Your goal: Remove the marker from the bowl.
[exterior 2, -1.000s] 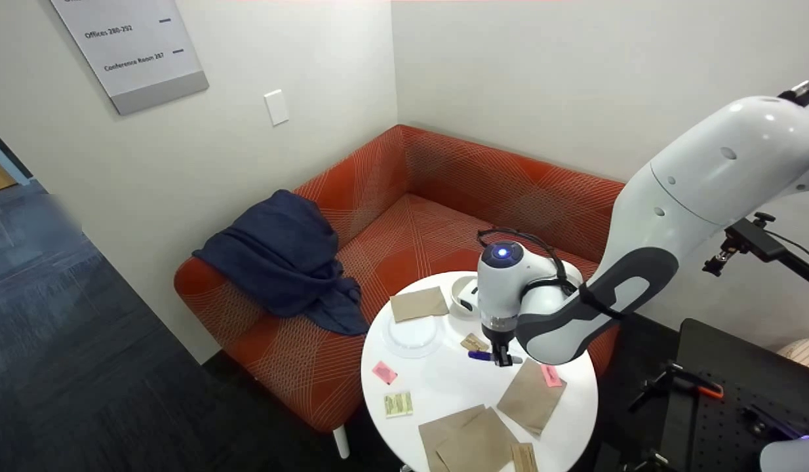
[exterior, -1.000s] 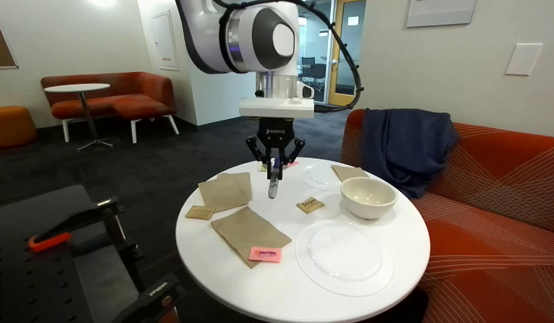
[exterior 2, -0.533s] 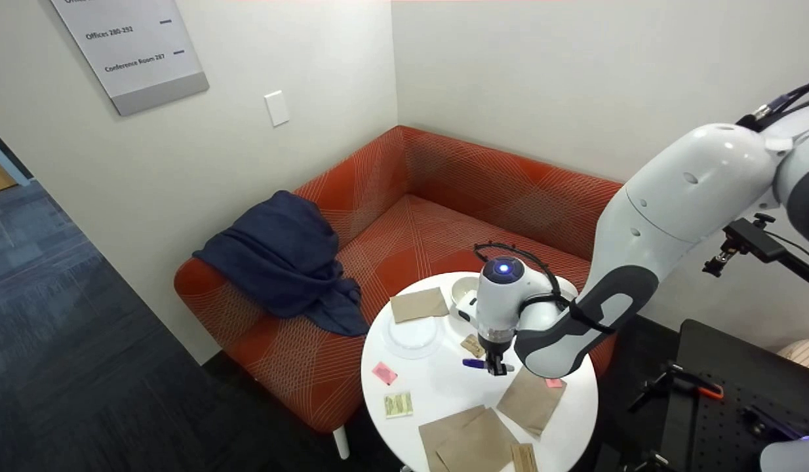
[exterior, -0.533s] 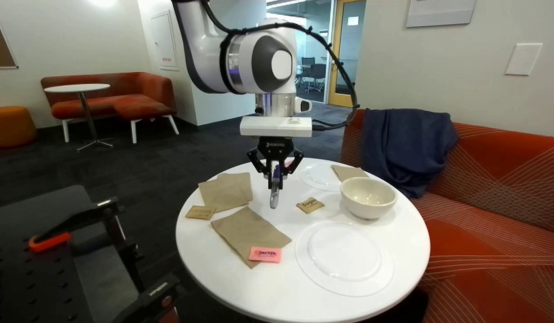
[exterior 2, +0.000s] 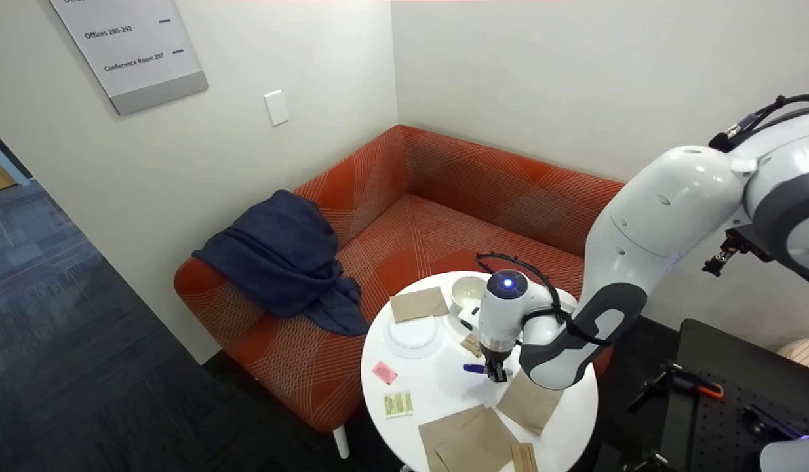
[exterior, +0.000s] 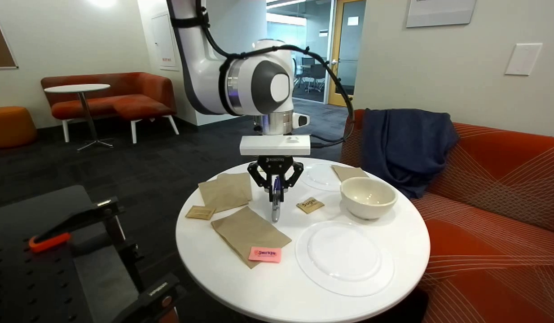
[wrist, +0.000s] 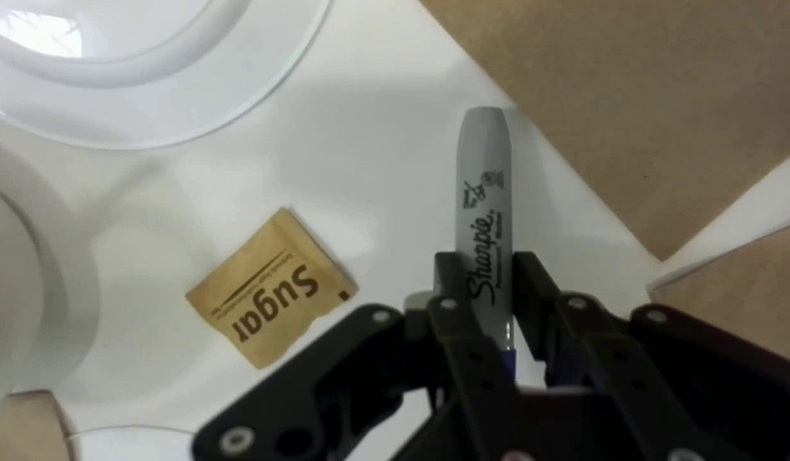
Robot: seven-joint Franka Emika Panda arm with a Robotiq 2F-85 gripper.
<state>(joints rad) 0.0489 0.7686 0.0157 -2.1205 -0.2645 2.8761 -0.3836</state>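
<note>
The marker (exterior: 276, 210), grey with a blue-purple cap, is held between the fingers of my gripper (exterior: 276, 197), low over the white table. It also shows in an exterior view (exterior 2: 473, 368) and in the wrist view (wrist: 484, 192), where the gripper (wrist: 486, 266) is shut around its grey body near the cap. I cannot tell whether the marker touches the table. The off-white bowl (exterior: 368, 204) stands upright on the table, to the right of the gripper and apart from it. It is partly hidden by the arm in an exterior view (exterior 2: 467, 290) and cut off in the wrist view (wrist: 8, 288).
A sugar packet (exterior: 310, 205) lies between gripper and bowl. A large translucent plate (exterior: 344, 253) lies in front of the bowl, a smaller one (exterior: 319, 176) behind. Brown napkins (exterior: 250, 231) and a pink packet (exterior: 265, 254) lie nearby. A red sofa (exterior: 483, 251) borders the table (exterior: 272, 291).
My gripper has moved down toward the table with the marker held in it, and slightly nearer in an exterior view. The bowl and the other things on the table have not moved.
</note>
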